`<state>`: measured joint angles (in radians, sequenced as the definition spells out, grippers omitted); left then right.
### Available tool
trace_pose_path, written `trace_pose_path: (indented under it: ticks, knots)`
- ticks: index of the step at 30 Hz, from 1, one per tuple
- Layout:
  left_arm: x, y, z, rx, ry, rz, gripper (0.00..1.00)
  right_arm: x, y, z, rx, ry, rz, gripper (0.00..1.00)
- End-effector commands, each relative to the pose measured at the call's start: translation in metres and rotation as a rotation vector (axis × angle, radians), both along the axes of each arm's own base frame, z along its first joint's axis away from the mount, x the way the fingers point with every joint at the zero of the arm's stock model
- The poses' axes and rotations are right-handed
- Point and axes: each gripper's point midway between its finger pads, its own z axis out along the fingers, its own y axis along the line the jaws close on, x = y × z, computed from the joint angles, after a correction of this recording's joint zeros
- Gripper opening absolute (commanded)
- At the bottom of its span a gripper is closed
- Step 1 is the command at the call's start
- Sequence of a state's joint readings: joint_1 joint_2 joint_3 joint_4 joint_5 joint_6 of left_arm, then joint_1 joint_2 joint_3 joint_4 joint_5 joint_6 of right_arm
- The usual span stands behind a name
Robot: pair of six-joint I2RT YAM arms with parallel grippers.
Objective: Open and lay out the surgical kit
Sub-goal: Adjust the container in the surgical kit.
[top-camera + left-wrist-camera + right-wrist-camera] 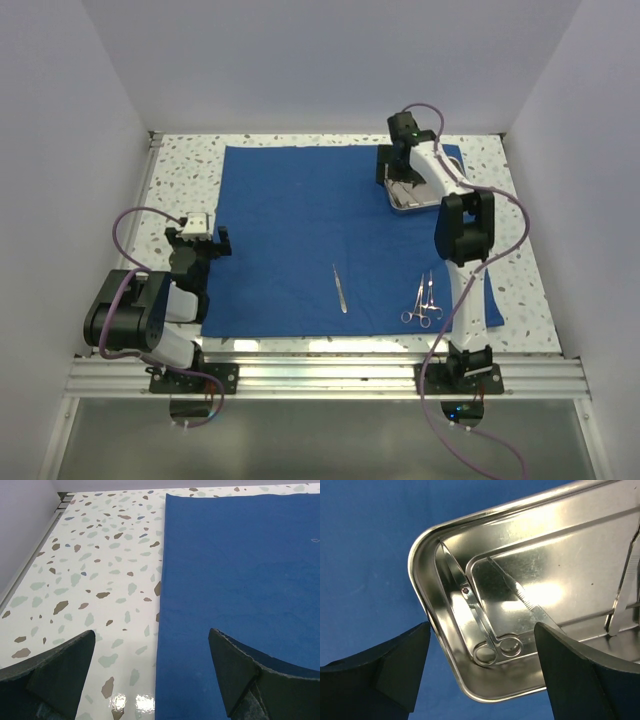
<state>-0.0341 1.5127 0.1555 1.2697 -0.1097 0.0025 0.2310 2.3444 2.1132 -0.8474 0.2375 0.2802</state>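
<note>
The royal-blue cloth lies spread flat on the table. Thin tweezers lie on it near the front middle, and ring-handled forceps lie at the front right. The steel tray sits at the back right of the cloth. My right gripper hovers open over the tray, whose ring-handled instrument and a second thin tool lie inside. My left gripper is open and empty at the cloth's left edge, one finger over bare table, the other over cloth.
The terrazzo table top shows left of the cloth, with a metal rail along the left wall. White walls close in the table on three sides. An aluminium rail runs along the near edge.
</note>
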Motion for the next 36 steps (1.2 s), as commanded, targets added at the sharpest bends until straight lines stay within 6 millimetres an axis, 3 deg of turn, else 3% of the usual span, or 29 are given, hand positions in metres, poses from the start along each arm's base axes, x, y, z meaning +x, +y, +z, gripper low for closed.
trace_pose_path:
  ticks: [1, 4, 6, 9, 18, 23, 27, 30, 36]
  knots:
    - [0.008, 0.002, 0.027, 0.007, -0.1, 0.015, 1.0, 0.025, -0.009, 0.076, 0.088, -0.199, -0.015, 0.88]
    - [0.008, 0.002, 0.026, 0.007, -0.099, 0.013, 1.0, 0.029, 0.003, 0.093, 0.224, -0.254, 0.066, 0.88]
    - [0.008, 0.002, 0.027, 0.007, -0.1, 0.013, 1.0, 0.029, -0.006, 0.107, 0.245, -0.282, 0.044, 0.88]
    - [0.008, 0.002, 0.026, 0.005, -0.099, 0.013, 1.0, 0.033, -0.019, 0.111, 0.243, -0.293, 0.006, 0.87]
    - [0.007, 0.002, 0.026, 0.008, -0.099, 0.013, 1.0, 0.036, -0.056, 0.056, 0.133, -0.167, -0.089, 0.82]
    - [0.008, 0.002, 0.027, 0.008, -0.105, 0.013, 1.0, 0.046, -0.073, 0.044, 0.113, -0.15, -0.12, 0.8]
    - [0.008, 0.002, 0.027, 0.008, -0.102, 0.013, 1.0, 0.042, -0.061, 0.032, 0.156, -0.12, -0.096, 0.77]
    - [0.008, 0.002, 0.027, 0.007, -0.102, 0.013, 1.0, 0.027, -0.049, 0.017, 0.148, -0.066, -0.073, 0.77]
    - [0.008, 0.002, 0.027, 0.007, -0.102, 0.013, 1.0, 0.003, -0.002, 0.01, 0.196, -0.046, 0.028, 0.77]
